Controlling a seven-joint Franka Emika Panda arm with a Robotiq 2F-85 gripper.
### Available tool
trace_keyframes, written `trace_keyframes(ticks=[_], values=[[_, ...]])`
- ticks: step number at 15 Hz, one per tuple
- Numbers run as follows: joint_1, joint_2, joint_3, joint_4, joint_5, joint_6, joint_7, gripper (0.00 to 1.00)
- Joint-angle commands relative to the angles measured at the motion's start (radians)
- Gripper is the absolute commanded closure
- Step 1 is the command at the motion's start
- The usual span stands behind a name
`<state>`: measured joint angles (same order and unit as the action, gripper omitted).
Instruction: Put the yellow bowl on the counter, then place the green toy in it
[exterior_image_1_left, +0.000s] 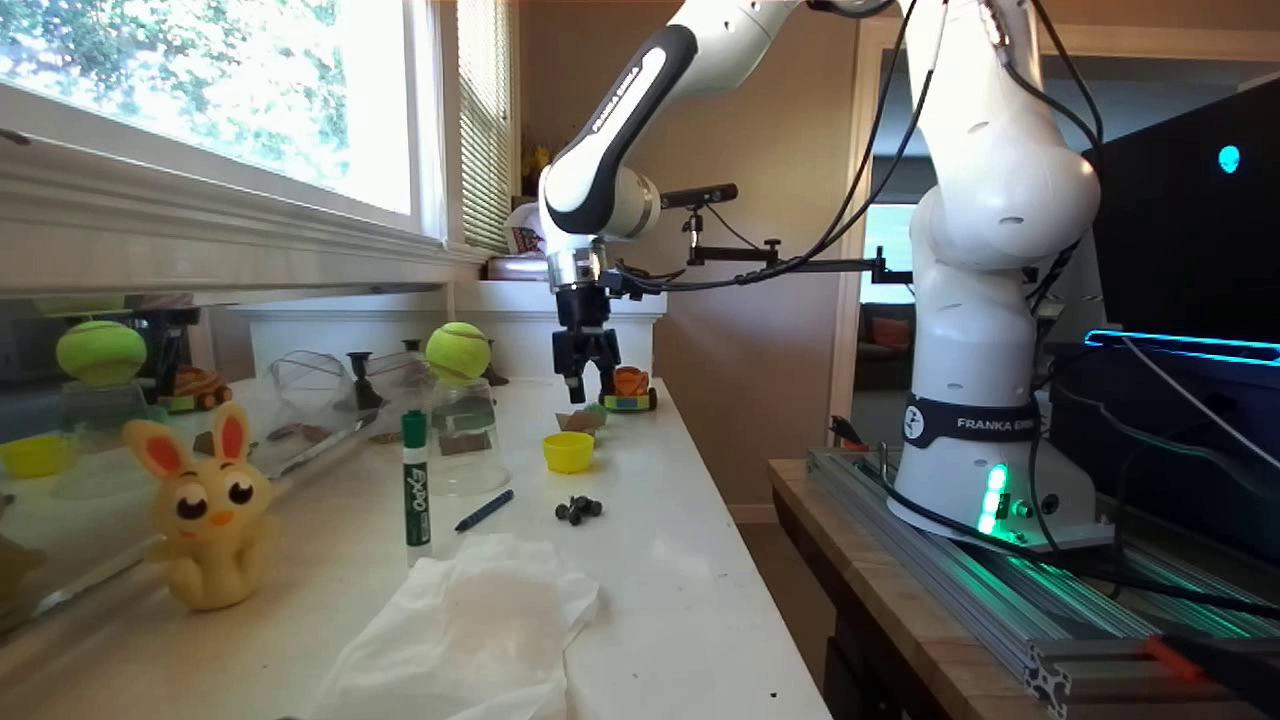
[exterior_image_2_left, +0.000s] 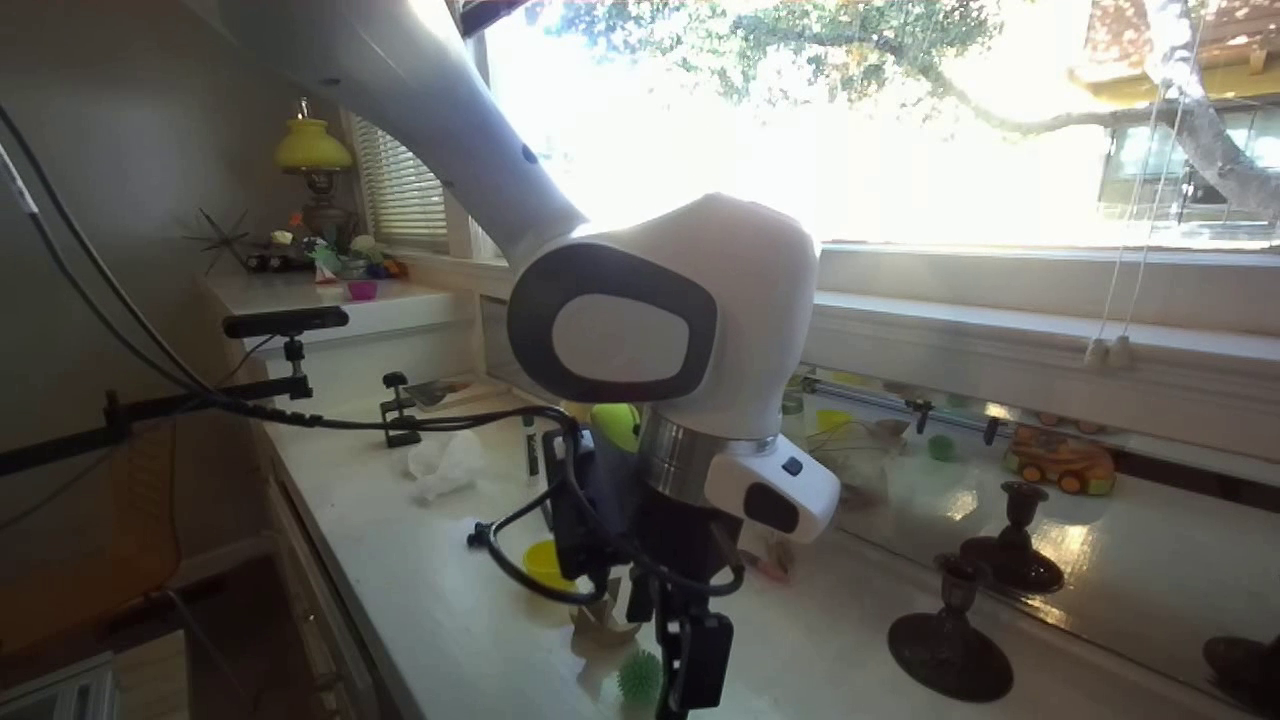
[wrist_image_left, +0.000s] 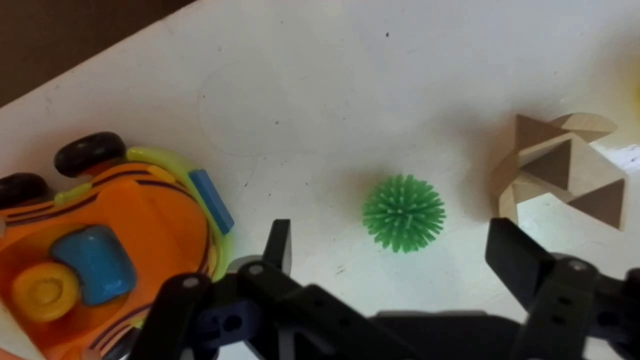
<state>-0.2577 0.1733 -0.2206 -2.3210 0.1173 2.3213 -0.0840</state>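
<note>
Wrist view: fingers (wrist_image_left: 517, 262) wide apart, holding nothing; green spiky ball (wrist_image_left: 403, 213) on tabletop (wrist_image_left: 300, 90), framed between them, near wooden block (wrist_image_left: 582, 167). In both exterior views yellow bowl (exterior_image_1_left: 568, 453) stands upright on tabletop, past block. Pick looks next: descend straight, keep one finger clear of block, other off orange toy car (wrist_image_left: 150, 220), squeeze lightly, spikes probably flex

In an exterior view we read "FRANKA EMIKA" on the arm (exterior_image_1_left: 640, 115), twelve o'clock; "FRANKA" on its base (exterior_image_1_left: 960, 460), three; "EXPO" on a marker (exterior_image_1_left: 416, 490), eight.
</note>
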Motion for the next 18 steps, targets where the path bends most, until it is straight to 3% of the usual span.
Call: trace_keyframes(ticks=[1,18], values=[[-0.003,0.021,0.008,0.022,0.034,-0.002,-0.010,0.00],[-0.001,0.034,0.011,0.027,0.037,-0.031,0.041,0.00]])
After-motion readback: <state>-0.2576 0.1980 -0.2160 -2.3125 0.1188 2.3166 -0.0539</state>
